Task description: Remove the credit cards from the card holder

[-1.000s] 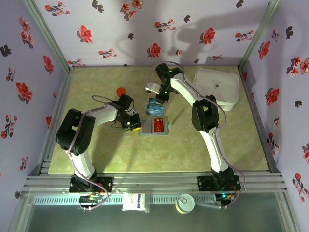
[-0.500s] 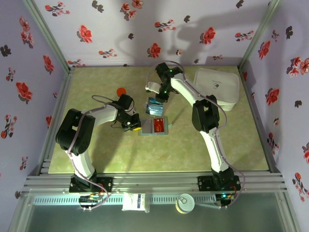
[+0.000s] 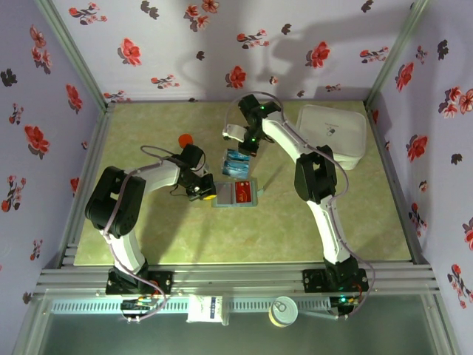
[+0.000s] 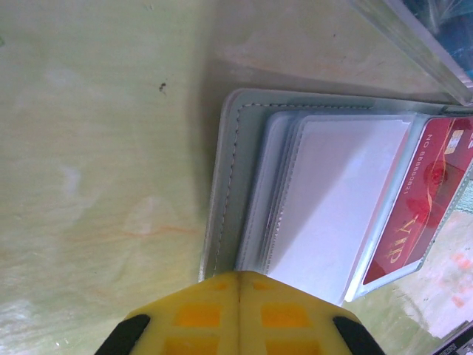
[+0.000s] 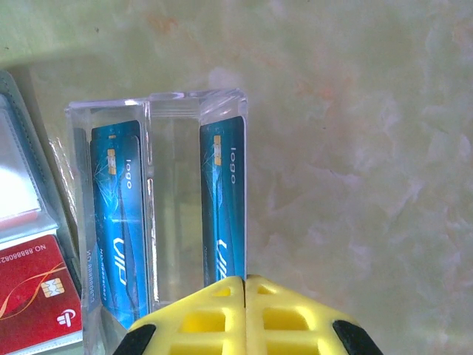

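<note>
Near the middle of the tabletop [image 3: 148,229]: the card holder [image 3: 224,197], lying open and flat. On its right-hand panel, a red card [image 3: 244,192] behind a clear sleeve; on the left-hand panel, pale empty-looking sleeves stacked inside a stitched grey rim.

At the holder's left edge: the left pincer [image 4: 238,281], yellow fingers shut tip to tip, overlapping the rim in the left wrist view. Pressing or pinching: impossible to tell.

Just beyond the holder, toward the back wall: a clear plastic stand [image 5: 170,103], with the credit cards [image 5: 118,222] inside it, out of the holder. Two blue faces there in the right wrist view, set apart against the clear walls.

Over the near end of the right-hand blue face: the right pincer [image 5: 244,285], closed tight, nothing visibly between its fingers. Touching the card or not: cannot tell.

At the back right, well apart: a white rounded box [image 3: 332,133]. Behind the left arm: a small orange object [image 3: 185,139].
</note>
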